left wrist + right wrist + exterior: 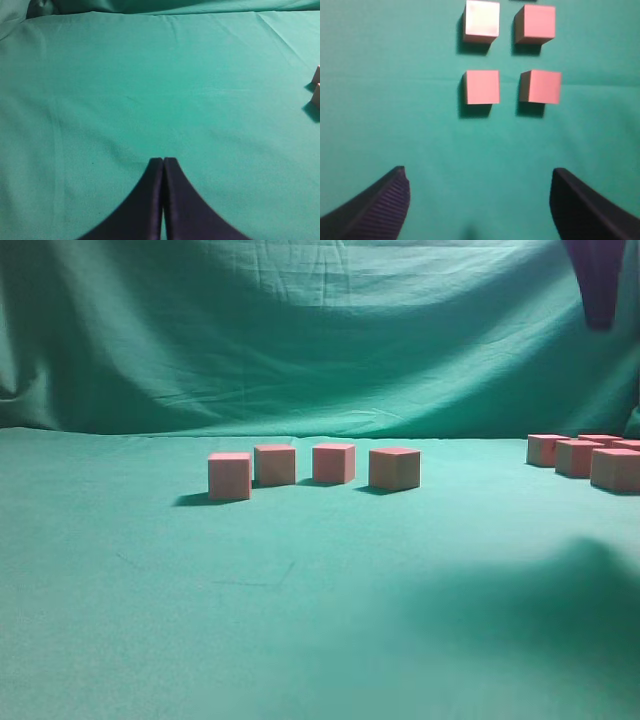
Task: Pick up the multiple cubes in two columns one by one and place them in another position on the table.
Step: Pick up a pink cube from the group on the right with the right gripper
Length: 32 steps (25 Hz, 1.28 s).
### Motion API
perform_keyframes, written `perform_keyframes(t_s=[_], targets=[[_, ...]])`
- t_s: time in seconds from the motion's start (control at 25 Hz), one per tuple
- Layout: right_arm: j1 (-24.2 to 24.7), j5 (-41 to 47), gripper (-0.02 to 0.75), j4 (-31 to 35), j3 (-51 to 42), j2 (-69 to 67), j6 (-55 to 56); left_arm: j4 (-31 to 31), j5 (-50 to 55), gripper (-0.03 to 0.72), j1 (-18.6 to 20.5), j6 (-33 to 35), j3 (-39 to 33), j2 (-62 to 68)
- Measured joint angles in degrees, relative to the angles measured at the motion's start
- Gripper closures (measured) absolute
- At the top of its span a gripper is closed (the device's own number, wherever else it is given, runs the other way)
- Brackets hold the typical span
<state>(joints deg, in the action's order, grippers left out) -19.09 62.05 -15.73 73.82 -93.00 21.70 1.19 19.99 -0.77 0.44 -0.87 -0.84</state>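
A: Teal-green cloth covers the table (300,620), same cloth draped behind as backdrop (300,330). Cubes?

B: Salmon-pink, matte, plain. Exterior view: 4 cubes in a loose row near the middle (313,468), each apart from the next, the leftmost one (229,476) sitting a bit nearer the camera. Second cluster at the right edge (590,457), 5 visible, packed close, partly cut off by the frame.

A: Right wrist view?

B: 4 cubes (511,55) in 2 columns of 2 on the cloth, ahead of the right gripper (480,205). Near pair (482,87) and (541,86), far pair (481,20) and (535,23). None touching. Top-left one looks paler, washed out by light.

A: Right gripper state?

B: Jaws spread wide, nothing between them, only bare cloth. Well short of the cubes, not touching any.

A: Left?

B: Left gripper (163,162) has both fingers pressed together, no gap, nothing pinched. It hangs over bare cloth. 2 cube corners (316,87) peek in at the right edge of that view, well apart from it.

A: Arms in exterior?

B: Only a dark shape top right (597,280); cannot tell which part it is.
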Motion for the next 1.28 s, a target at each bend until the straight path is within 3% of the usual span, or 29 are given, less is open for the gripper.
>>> perform_keyframes(t_s=[0.16,0.4,1.28], targets=[[3.5,-8.6,0.166,3.8,-5.8,0.0,-0.1,0.0,0.0,0.688,0.0,0.0,0.0,0.0],[6.6,-16.6,0.166,4.0,-6.5,-1.9,-1.4,0.0,0.0,0.688,0.0,0.0,0.0,0.0],[6.8,-25.1,0.166,3.3,-4.4,-17.3,-3.0,0.0,0.0,0.688,0.0,0.0,0.0,0.0]])
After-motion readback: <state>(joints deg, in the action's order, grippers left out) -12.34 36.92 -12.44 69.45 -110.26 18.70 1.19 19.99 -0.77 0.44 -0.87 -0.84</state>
